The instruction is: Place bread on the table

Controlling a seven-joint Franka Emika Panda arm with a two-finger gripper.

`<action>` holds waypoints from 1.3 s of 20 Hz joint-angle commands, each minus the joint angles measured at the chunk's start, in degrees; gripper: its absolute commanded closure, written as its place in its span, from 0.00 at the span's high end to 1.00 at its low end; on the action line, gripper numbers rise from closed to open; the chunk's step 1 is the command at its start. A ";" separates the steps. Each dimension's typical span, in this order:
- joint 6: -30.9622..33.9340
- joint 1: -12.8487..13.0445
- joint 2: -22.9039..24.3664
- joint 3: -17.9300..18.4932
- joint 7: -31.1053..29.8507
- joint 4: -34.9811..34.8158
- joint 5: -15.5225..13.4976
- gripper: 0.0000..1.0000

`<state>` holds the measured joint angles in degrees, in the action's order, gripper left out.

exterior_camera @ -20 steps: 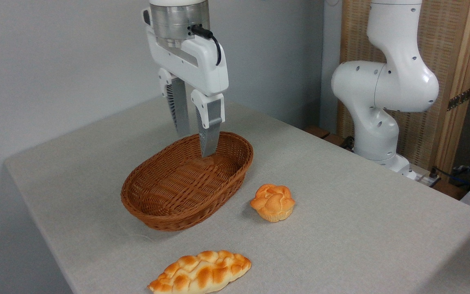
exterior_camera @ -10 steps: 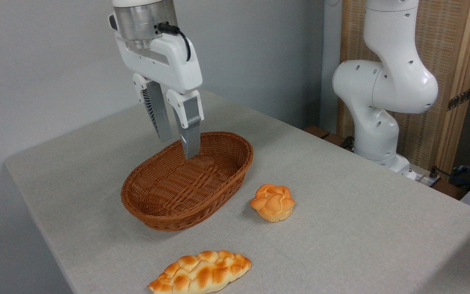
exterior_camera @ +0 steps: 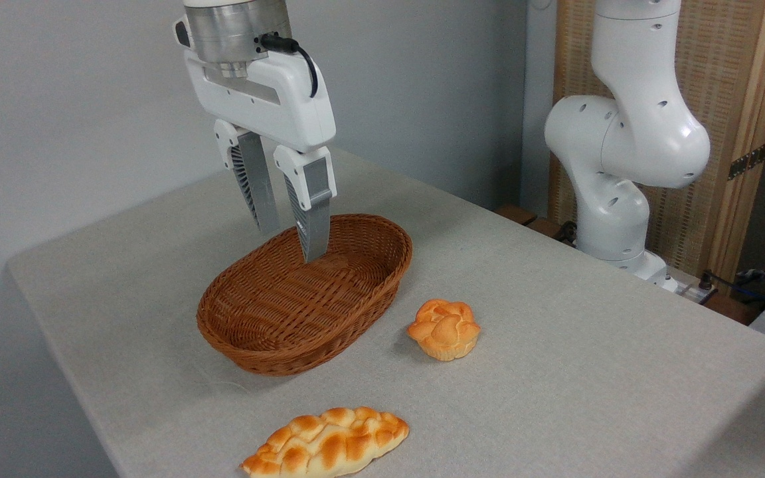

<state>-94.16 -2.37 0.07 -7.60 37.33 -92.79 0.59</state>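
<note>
Tabletop (exterior_camera: pixel 588 372) covered in plain light grey cloth fills most of the view, its long edges running from upper left to lower right. The white arm (exterior_camera: pixel 628 133) is based beyond the far right edge, its upper links leaving the top of the picture. The hand (exterior_camera: pixel 291 242) is hung from above at upper left, pointed downward with a slight tilt, over the far end of the brown oval wicker basket (exterior_camera: pixel 276 345). Its two fingers are held fully open and nothing is gripped between them; the tips are seen at about the level of the basket's far rim, though contact with the rim cannot be told. The basket is laid with its long axis from lower left to upper right. The long braided loaf (exterior_camera: pixel 326 443) is laid near the front edge, angled likewise. The bread (exterior_camera: pixel 443 328) is set upright on the tabletop just right of the basket, apart from it, knotted top upward; being round, no long axis is shown.
</note>
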 commanded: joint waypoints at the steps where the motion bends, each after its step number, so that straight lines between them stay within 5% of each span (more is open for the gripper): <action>1: 2.05 4.89 0.28 4.94 0.03 1.03 0.38 1.00; 3: 2.05 7.10 0.19 7.67 0.03 1.03 0.38 1.00; 26: 2.23 6.94 0.19 7.51 0.03 1.03 0.29 1.00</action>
<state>-94.05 3.63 0.13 -1.14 37.33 -92.66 0.59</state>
